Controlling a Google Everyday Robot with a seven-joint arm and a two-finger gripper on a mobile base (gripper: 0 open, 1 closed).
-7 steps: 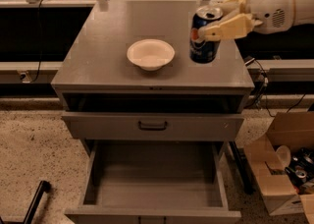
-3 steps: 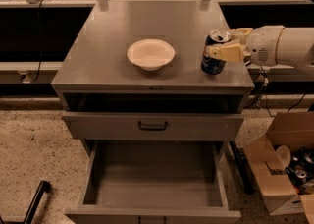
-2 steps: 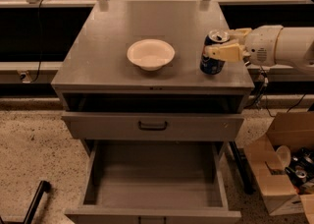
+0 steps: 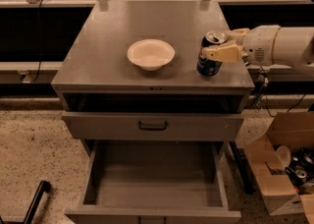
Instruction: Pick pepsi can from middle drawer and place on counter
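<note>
Grey metal all round. Found the pepsi can (image 4: 208,66) upright on the counter (image 4: 113,61), near the front right corner. Saw the gripper (image 4: 217,44) reaching in over the right edge on a white arm (image 4: 279,46), with 2 tan fingers (image 4: 223,54) open around the can's upper half, 1 in front and 1 behind. Noted 1 white bowl (image 4: 150,54) left of the can, well apart, toward the middle of the front edge. Below, found the middle drawer (image 4: 157,183) pulled out, under 1 shut drawer front (image 4: 98,126) with a dark handle (image 4: 152,126). Spotted a cardboard box (image 4: 274,179) on the floor past the right edge.
</note>
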